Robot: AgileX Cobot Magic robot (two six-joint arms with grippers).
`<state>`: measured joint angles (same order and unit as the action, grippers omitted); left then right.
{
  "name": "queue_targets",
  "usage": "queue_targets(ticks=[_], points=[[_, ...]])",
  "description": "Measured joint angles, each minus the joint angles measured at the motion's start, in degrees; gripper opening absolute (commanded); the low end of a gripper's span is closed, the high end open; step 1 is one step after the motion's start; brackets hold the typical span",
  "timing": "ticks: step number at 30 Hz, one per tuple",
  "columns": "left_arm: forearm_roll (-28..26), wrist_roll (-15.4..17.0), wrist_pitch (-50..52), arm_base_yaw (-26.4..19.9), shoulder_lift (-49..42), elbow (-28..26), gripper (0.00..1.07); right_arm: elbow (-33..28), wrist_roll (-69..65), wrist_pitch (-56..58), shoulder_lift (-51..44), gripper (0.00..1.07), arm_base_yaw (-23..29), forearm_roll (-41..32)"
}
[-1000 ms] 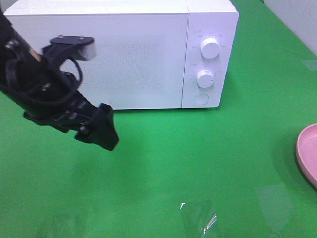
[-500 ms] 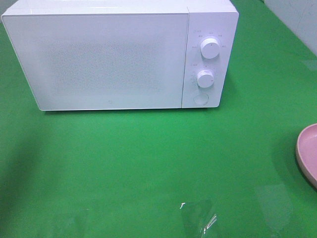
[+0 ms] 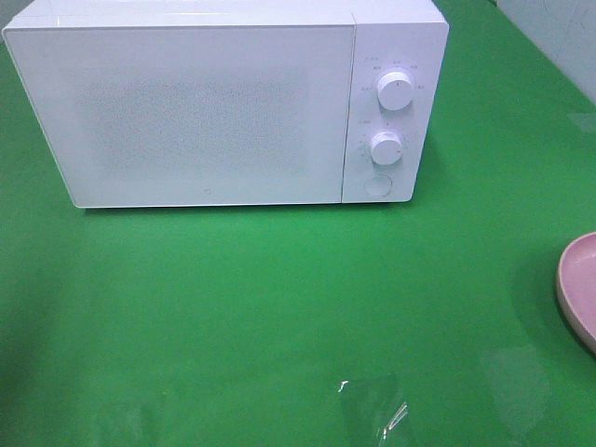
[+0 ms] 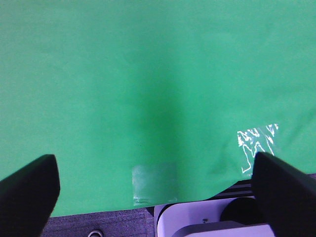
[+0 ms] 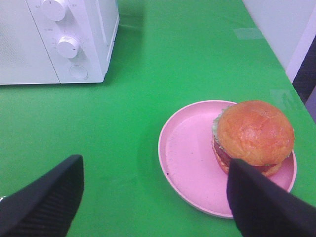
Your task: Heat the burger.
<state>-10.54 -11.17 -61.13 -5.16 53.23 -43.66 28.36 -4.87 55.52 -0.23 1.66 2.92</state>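
Wide bare green cloth [image 3: 279, 298] before microwave [image 3: 223, 102]; door shut, front approach unobstructed. Plate [image 5: 197, 163] with burger [image 5: 253, 134] well apart from microwave, open cloth between. Wall [image 5: 281, 24] just beyond plate, limiting room there.

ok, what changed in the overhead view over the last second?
The left arm, which was in front of the microwave door a second ago, has pulled out of the overhead view; its hand is open over bare green cloth, holding nothing. Microwave door shut, pink plate at the right edge: unmoved.
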Motion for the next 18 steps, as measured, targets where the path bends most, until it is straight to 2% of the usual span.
queue_targets(ticks=[1, 4, 12, 18], points=[[0.2, 0.0, 0.6, 0.0, -2.5, 2.1, 0.98, 0.0, 0.0, 0.0, 0.0, 0.76, 0.0, 0.0], [0.3, 0.0, 0.7, 0.0, -3.8, 3.3, 0.98, 0.0, 0.0, 0.0, 0.0, 0.76, 0.0, 0.0], [2.1, -0.1, 0.7, 0.0, -14.1, 12.1, 0.98, 0.0, 0.0, 0.0, 0.0, 0.76, 0.0, 0.0], [2.3, -0.1, -0.1, 0.0, -21.3, 13.5, 0.98, 0.0, 0.0, 0.0, 0.0, 0.76, 0.0, 0.0]])
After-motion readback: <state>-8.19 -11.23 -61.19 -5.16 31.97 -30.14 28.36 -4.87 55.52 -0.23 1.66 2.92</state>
